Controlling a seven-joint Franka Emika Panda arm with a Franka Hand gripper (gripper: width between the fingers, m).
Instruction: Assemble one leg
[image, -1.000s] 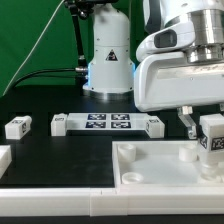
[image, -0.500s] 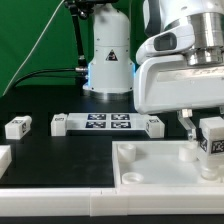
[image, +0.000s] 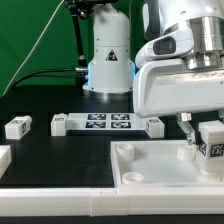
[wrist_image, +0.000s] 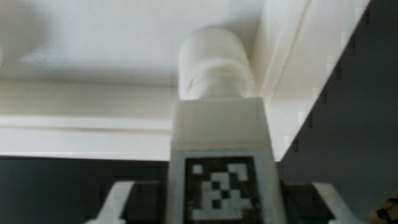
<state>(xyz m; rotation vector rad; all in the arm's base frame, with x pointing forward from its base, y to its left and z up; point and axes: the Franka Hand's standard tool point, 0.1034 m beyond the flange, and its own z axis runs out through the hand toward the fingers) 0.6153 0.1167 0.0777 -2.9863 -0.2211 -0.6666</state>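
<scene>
One leg (image: 213, 142) is clamped upright between the fingers of the gripper (image: 208, 133), over the white tray part's (image: 150, 172) corner. A second leg (image: 17, 127) lies at the exterior view's left

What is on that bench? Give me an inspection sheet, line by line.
Surface: black table, with the marker board lying flat on it.
Job's things: the leg is held over the white tray-like part; a spare leg is at the exterior view's left.
Clutter: white part, cut off by the frame edge.
Grippers: pincer shut on the leg.
Cables: black cable behind the table.
Surroundings: robot base, green backdrop.
</scene>
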